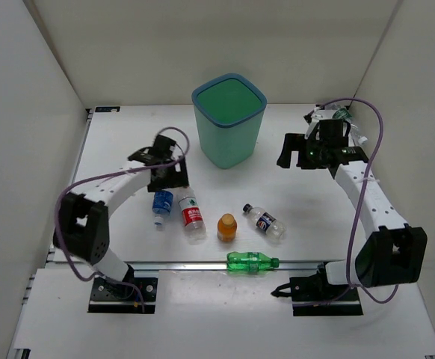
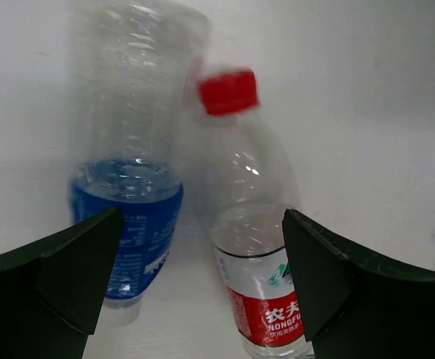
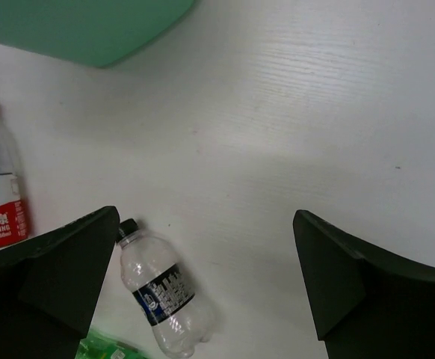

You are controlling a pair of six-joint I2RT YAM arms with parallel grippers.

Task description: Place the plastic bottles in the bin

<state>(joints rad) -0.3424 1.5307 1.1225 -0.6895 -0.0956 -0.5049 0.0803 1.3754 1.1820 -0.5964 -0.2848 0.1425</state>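
Note:
The teal bin (image 1: 229,120) stands at the back middle. Five bottles lie in front of it: a blue-label one (image 1: 161,206), a red-label one (image 1: 192,214), a stubby orange one (image 1: 227,227), a dark-label one (image 1: 264,221) and an all-green one (image 1: 252,261). My left gripper (image 1: 170,182) is open, just above the blue-label (image 2: 128,217) and red-label (image 2: 258,254) bottles, empty (image 2: 202,284). My right gripper (image 1: 286,155) is open and empty, high at the bin's right; its view (image 3: 206,277) shows the dark-label bottle (image 3: 161,295) below.
White walls close in the table on three sides. A clear bottle-like thing with green (image 1: 344,116) lies behind the right arm at the far right. A metal rail (image 1: 180,264) runs along the table's near edge, under the green bottle. The bin's wall (image 3: 90,26) shows in the right wrist view.

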